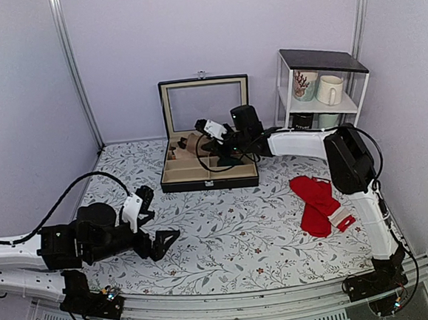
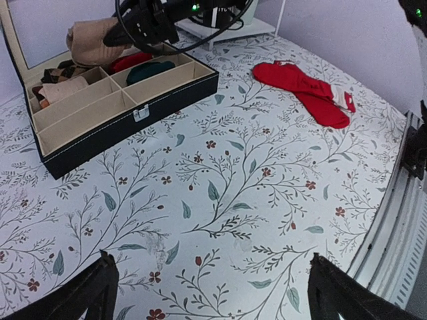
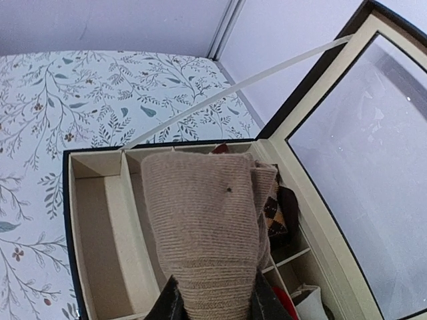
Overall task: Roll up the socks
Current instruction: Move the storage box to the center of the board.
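Gripping rolled socks (image 3: 200,227) tight in right gripper (image 3: 213,301), above box (image 3: 133,227) beneath, for stowing; left gripper (image 2: 208,277) wide, empty.

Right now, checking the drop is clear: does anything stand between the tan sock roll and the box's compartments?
Nothing visible does. The right end effector holds the tan roll over the open box; the compartment beside it lies bare, but the roll hides whatever is directly beneath it.

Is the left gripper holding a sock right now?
No, the left gripper stands wide open above the table with nothing in it.
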Controlling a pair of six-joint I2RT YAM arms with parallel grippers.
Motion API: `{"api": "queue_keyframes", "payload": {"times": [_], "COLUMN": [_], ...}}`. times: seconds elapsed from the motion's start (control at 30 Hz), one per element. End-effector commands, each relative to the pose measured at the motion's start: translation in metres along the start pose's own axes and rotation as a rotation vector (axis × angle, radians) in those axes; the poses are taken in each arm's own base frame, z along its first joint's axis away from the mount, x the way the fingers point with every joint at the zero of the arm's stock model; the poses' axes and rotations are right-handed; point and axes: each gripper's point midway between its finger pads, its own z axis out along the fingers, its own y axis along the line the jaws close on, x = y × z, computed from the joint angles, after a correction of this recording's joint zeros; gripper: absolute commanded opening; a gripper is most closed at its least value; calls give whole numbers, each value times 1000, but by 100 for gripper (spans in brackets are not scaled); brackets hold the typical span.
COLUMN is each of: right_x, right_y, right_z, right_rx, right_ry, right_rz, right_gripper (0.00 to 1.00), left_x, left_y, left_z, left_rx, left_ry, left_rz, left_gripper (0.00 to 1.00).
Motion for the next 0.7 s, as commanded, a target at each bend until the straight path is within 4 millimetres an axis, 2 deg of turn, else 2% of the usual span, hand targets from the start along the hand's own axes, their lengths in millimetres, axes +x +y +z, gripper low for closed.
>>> {"api": "queue_keyframes", "payload": {"times": [0.0, 0.37, 0.47, 0.53, 0.67], "right_x": [23, 35, 44, 46, 44], "right_y": [18, 19, 23, 24, 12], "right_z": [23, 48, 54, 56, 50], "right_rx": [-62, -60, -58, -57, -13], "right_ry": [-11, -30, -15, -10, 21], "right_rz": [-132, -270, -312, -336, -301], "right_gripper": [2, 4, 4, 4, 3], "left_x": [3, -1, 1, 1, -1], "left_y": [13, 18, 19, 20, 19], "left_z": [-2, -7, -7, -6, -4], "left_rx": [-52, -71, -77, -79, -79], "left_ry": [10, -7, -4, -3, -3], "left_rz": [-25, -48, -48, -48, -39], "left_gripper": [99, 100, 100, 99, 99]}}
